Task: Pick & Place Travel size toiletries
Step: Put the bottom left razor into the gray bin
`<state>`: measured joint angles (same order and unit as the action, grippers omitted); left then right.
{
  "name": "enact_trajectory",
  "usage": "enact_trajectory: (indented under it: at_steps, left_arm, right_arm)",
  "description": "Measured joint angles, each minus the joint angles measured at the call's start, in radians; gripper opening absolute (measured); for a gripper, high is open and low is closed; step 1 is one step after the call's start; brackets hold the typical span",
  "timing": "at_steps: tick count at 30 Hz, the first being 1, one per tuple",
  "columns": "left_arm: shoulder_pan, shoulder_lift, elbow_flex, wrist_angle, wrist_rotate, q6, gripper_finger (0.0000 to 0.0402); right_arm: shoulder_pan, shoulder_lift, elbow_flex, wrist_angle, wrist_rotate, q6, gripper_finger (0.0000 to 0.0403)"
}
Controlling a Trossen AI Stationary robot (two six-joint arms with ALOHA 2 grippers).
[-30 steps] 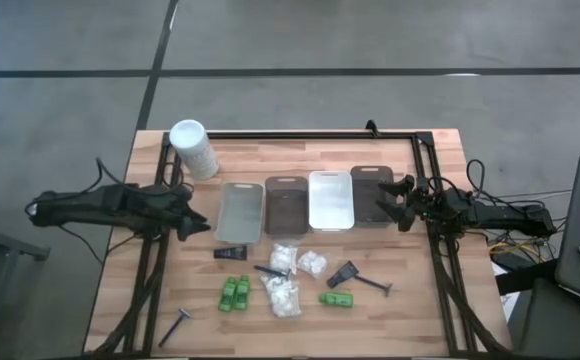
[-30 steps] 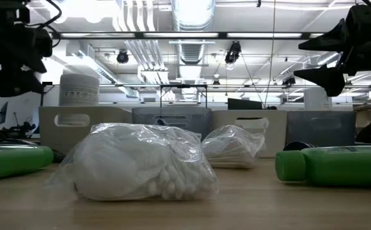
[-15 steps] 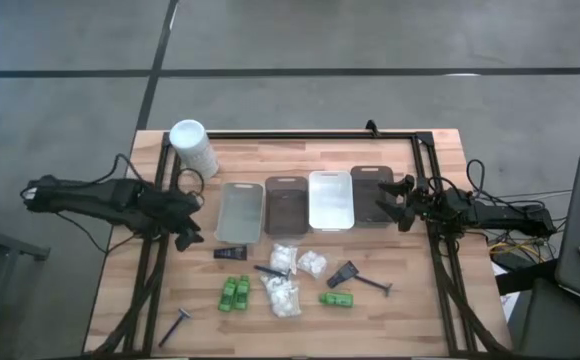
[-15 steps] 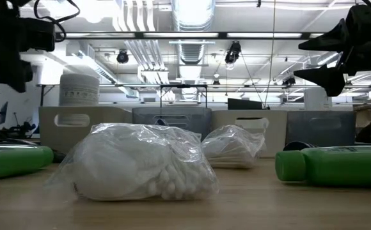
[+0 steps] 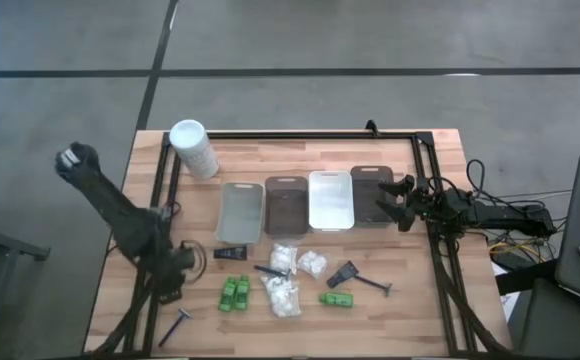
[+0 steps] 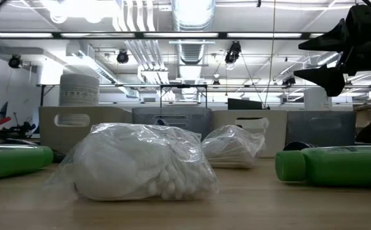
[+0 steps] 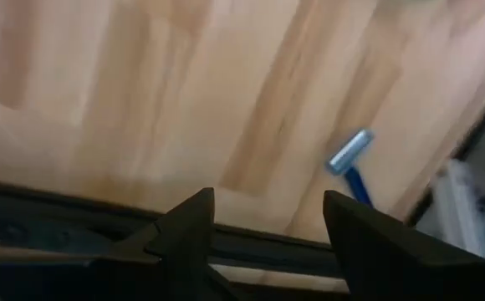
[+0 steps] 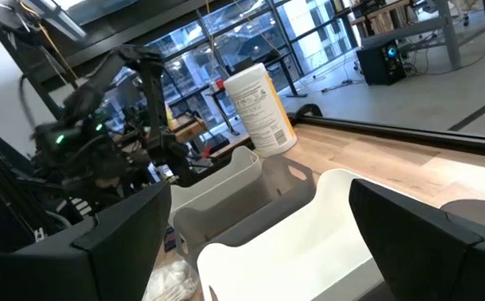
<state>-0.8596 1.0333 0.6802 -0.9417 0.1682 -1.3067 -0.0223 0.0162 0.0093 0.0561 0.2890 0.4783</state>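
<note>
The toiletries lie loose on the wooden table: white crinkly packets [image 5: 284,258] [image 6: 144,163], green bottles [image 5: 234,293] [image 5: 337,298], a black tube [image 5: 232,253] and dark razors [image 5: 360,278] [image 5: 177,325]. My left gripper [image 5: 170,283] hangs open over bare wood at the near left, pointing steeply down. It stands between the black tube and the near-left razor [image 7: 351,159] and touches nothing. My right gripper [image 5: 395,200] waits open and level above the right-hand dark tray [image 5: 371,185].
Several trays stand in a row at mid table: grey [image 5: 240,212], brown [image 5: 286,205], white [image 5: 331,199] and dark. A tall white container [image 5: 193,148] stands at the far left corner. A black frame rail [image 5: 160,200] runs along the table's left side.
My left arm has swung from beside the grey tray toward the table's near edge. Its gripper has tipped from slanting down to pointing steeply down at the wood. It has dropped out of the low view's upper left corner. My right arm kept still.
</note>
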Motion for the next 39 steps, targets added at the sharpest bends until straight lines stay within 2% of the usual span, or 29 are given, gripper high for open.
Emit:
enact_trajectory:
  at_steps: [2, 6, 14, 22, 32, 39]
  left_arm:
    - [-0.062, 0.040, 0.011, 0.004, -0.031, -0.071, 0.0229]
    - [-0.121, 0.095, 0.017, 0.113, -0.034, -0.173, 0.0229]
    - [-0.200, 0.209, 0.017, 0.363, -0.036, -0.199, 0.0229]
    - [-0.239, 0.354, 0.022, 0.363, 0.001, -0.300, 0.0230]
    - [-0.242, 0.507, 0.138, 0.354, 0.006, -0.377, 0.0258]
    - [-0.242, 0.609, 0.219, 0.271, 0.004, -0.394, 0.0259]
  right_arm:
    - [0.000, -0.001, 0.000, 0.000, 0.000, 0.000, 0.0363]
    - [0.000, -0.001, 0.000, 0.000, 0.000, 0.000, 0.0363]
    - [0.000, -0.001, 0.000, 0.000, 0.000, 0.000, 0.0363]
    - [0.000, -0.001, 0.000, 0.000, 0.000, 0.000, 0.0363]
    - [0.000, -0.001, 0.000, 0.000, 0.000, 0.000, 0.0364]
    - [0.000, -0.001, 0.000, 0.000, 0.000, 0.000, 0.0363]
